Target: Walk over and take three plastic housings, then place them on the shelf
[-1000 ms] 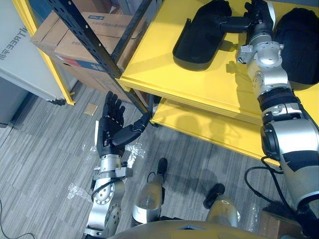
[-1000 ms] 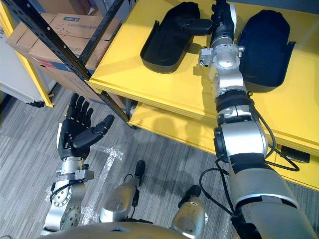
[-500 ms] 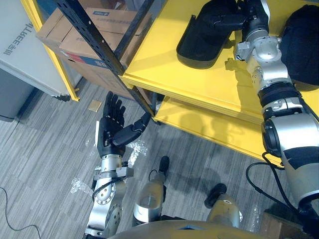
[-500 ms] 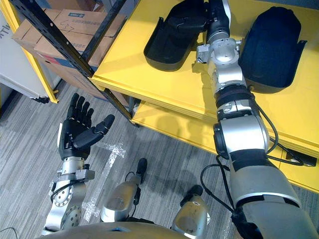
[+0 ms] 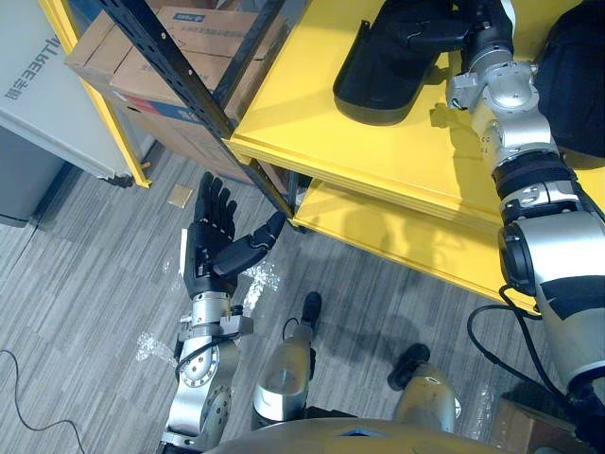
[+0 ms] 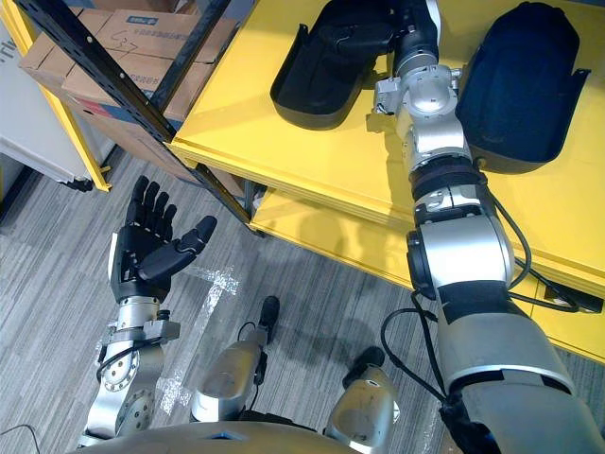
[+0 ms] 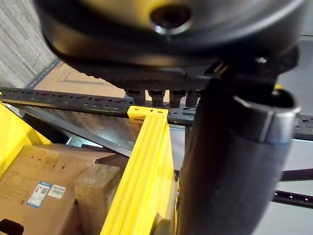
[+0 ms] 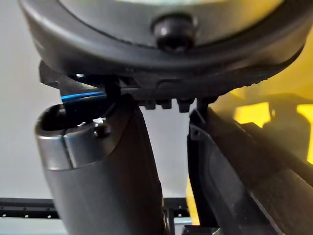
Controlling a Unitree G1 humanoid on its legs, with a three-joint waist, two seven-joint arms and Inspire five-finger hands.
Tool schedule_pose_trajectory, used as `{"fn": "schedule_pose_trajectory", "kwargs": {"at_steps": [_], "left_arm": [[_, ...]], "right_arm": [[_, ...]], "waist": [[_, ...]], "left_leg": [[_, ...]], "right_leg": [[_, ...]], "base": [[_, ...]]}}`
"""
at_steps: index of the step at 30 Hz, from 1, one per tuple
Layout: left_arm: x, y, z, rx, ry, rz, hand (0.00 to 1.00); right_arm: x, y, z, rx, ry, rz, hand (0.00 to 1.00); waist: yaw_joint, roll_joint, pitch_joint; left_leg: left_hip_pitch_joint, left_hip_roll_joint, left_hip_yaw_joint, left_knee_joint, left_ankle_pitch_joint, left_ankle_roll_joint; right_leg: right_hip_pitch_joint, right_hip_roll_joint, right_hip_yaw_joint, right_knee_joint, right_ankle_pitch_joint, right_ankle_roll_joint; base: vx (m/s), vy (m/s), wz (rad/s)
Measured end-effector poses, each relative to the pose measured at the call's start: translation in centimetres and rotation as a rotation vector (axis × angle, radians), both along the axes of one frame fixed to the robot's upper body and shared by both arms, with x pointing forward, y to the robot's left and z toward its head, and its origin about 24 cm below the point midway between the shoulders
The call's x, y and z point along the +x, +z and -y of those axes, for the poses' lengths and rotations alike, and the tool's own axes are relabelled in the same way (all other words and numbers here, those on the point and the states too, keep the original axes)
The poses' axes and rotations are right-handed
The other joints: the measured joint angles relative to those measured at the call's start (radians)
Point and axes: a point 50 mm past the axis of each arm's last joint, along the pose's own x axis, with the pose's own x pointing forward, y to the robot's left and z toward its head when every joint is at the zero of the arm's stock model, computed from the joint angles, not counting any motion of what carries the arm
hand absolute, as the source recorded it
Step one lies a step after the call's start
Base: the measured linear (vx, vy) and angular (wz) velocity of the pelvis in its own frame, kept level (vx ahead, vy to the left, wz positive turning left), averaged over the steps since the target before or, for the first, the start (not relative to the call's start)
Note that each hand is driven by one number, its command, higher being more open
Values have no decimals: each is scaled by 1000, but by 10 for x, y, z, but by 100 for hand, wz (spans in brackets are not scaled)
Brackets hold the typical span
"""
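Left eye view, upper deck of the yellow shelf (image 5: 378, 151): two black plastic housings lie on it, apart from each other, with the right arm reaching in between them.

1. Right hand (image 6: 411, 28): at the near housing (image 5: 373, 85), thumb laid across its open hollow. The fingers run past the housing wall, and the grip is open.
2. Far housing (image 6: 520, 85): rests hollow side up on the other side of the right arm, untouched.
3. Left hand (image 5: 206, 251): held palm up over the floor, fingers straight, thumb out, nothing in it.

Status, as a judgement: two housings are on the deck. The third still has to be accounted for, and the near one remains in hand contact, so the task is not complete.
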Motion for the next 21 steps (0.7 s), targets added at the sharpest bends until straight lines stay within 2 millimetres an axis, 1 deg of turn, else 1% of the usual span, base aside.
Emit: {"fn": "schedule_pose_trajectory", "kwargs": {"at_steps": [4, 8, 10, 12, 13, 14, 15, 16, 17, 18, 19, 20, 21], "left_arm": [[0, 0, 0, 0, 2, -1, 100], [0, 0, 0, -1, 0, -1, 100], [0, 0, 3, 6, -3, -5, 100], [-1, -1, 3, 113, 50, -15, 100], [-2, -2, 2, 146, 70, -19, 100], [-2, -3, 1, 191, 97, -21, 100], [-2, -3, 0, 207, 111, -21, 100], [-2, -3, -3, 231, 140, -24, 100], [-4, -4, -9, 251, 183, -32, 100], [-5, -5, -13, 250, 208, -37, 100], [-8, -6, -24, 252, 268, -51, 100], [-12, -7, -36, 256, 336, -62, 100], [-13, -7, -41, 259, 366, -65, 100]], "right_arm": [[0, 1, 0, -1, 3, 7, 100], [-2, 6, -3, -22, 6, 64, 100], [-6, 14, -5, -26, 9, 162, 100], [-17, 34, -10, -44, -7, 328, 100], [-21, 41, -13, -42, -5, 381, 100], [-35, 55, -18, -34, 3, 507, 100], [-44, 60, -20, -20, 10, 578, 100], [-66, 67, -22, 24, 51, 721, 100], [-89, 68, -22, 50, 95, 840, 100], [-100, 65, -21, 55, 112, 885, 100], [-117, 56, -18, 61, 124, 938, 100], [-127, 44, -15, 70, 120, 952, 100], [-131, 36, -11, 74, 109, 944, 100]], "waist": [[1, 0, 0], [1, 0, 0], [0, 0, 0], [-1, 0, 0], [-3, 0, 0], [-5, 0, 0], [-5, -1, 0], [-6, -5, -3], [-9, -16, -15], [-12, -25, -25], [-22, -49, -55], [-39, -74, -78], [-45, -87, -85]], "left_leg": [[0, 0, 0, 0, 0, 0], [0, 1, 0, 0, 0, -1], [1, 2, 1, 0, -1, -1], [5, 14, 4, 0, -2, -3], [9, 11, 4, 0, -3, -4], [19, 12, 7, 0, -5, -6], [26, 15, 10, 0, -6, -6], [43, 19, 18, 0, -14, -4], [56, 21, 26, 0, -23, -4], [61, 22, 31, 0, -28, -3], [63, 23, 43, 0, -35, -1], [74, 23, 61, 0, -41, 2], [84, 24, 74, 0, -44, 3]], "right_leg": [[-2, -1, 0, 4, -2, 0], [-2, -1, 1, 4, -3, 0], [-2, 2, 3, 2, -2, 0], [3, 11, 4, -9, 0, 1], [8, 12, 2, -13, 1, 1], [20, 18, 2, -23, 3, 4], [30, 23, 2, -32, 5, 6], [55, 31, 1, -52, 9, 8], [73, 38, 3, -72, 13, 11], [80, 41, 4, -83, 17, 13], [85, 47, 8, -107, 25, 15], [98, 55, 19, -135, 37, 19], [108, 59, 26, -151, 44, 20]], "base": [[-1, -35, 0], [-1, -29, 0], [3, -21, -1], [6, -26, -5], [9, -9, -5], [18, -7, -5], [41, -19, -8], [76, -27, -12], [82, -23, -14], [99, -12, -16], [106, 1, -23], [113, 4, -29], [93, 9, -34]]}}
